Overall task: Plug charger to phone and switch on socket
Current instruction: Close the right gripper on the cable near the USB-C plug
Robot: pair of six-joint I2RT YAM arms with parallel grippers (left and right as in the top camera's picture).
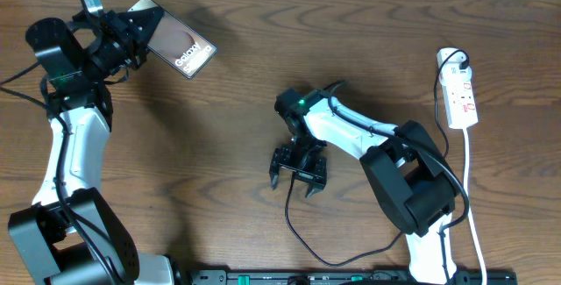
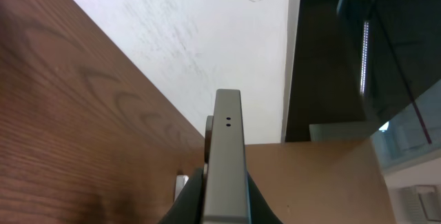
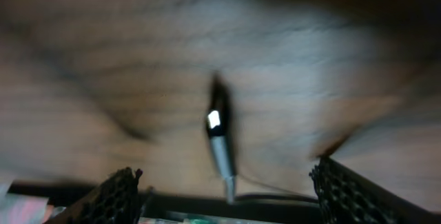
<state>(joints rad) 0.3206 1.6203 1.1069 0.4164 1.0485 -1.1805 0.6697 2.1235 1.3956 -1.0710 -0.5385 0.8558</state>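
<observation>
phone (image 1: 180, 48) in left fingers (image 2: 262, 210) (charger tip (image 3: 219, 138) between spread right fingers (image 3: 344, 191))

overhead: even light, sheen on phone (image 1: 180, 50) | left wrist: bright, sharp | right wrist: dim, blurred

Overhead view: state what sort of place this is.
Likely an indoor robotics workbench or lab: a dark wood-grain table, a white-and-black left robot arm and right robot arm on it, a small white power strip with red switch marks, and a plain white wall behind.
</observation>
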